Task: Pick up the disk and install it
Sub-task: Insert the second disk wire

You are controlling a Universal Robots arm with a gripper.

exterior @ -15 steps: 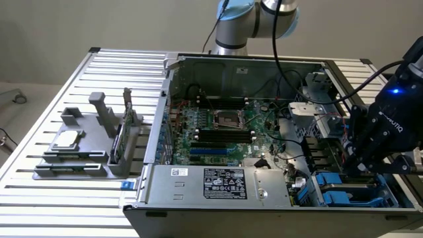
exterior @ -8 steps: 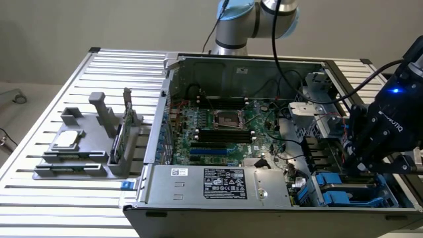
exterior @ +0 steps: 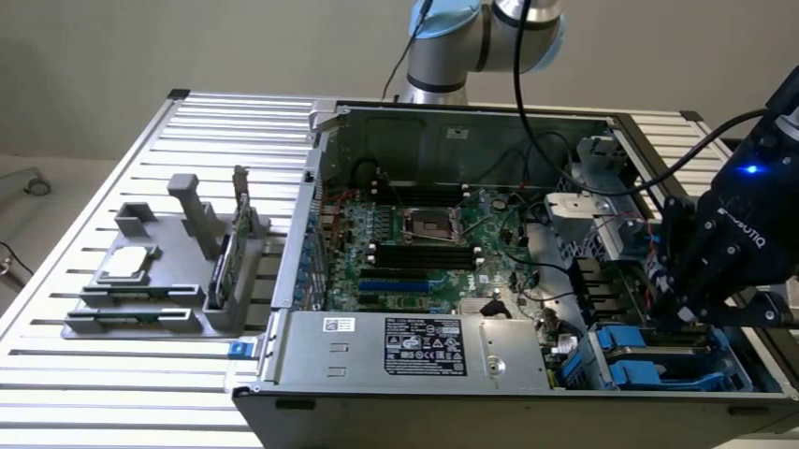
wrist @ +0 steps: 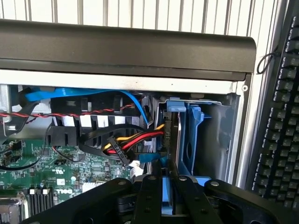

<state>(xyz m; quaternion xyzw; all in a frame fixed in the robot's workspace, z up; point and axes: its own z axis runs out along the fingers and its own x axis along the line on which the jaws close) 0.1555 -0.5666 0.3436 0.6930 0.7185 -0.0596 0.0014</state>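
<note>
While my pincer [wrist: 167, 186] hangs over the drive bay at the front corner of the open computer case [exterior: 425, 360], its two black fingers [wrist: 150, 196] stand clenched on the upper edge of the disk [wrist: 174, 140], which sits upright on its thin edge between them. Its blue rail shows between the fingers, and its blue handle points toward the case's front wall. Just beside the disk stands another blue drive carrier [wrist: 192, 135], also upright in the bay. A bundle of red, yellow and black power wires [wrist: 135, 139] and a flat blue data cable [wrist: 98, 95] run close along the disk's other side, crowding the slot. Beyond them lies the green motherboard [exterior: 413, 243]. Outside the case, on the slatted bench [exterior: 112, 369], rests a grey parts holder [exterior: 163, 271], well apart. A black keyboard [wrist: 285, 121] lies alongside the case.
</note>
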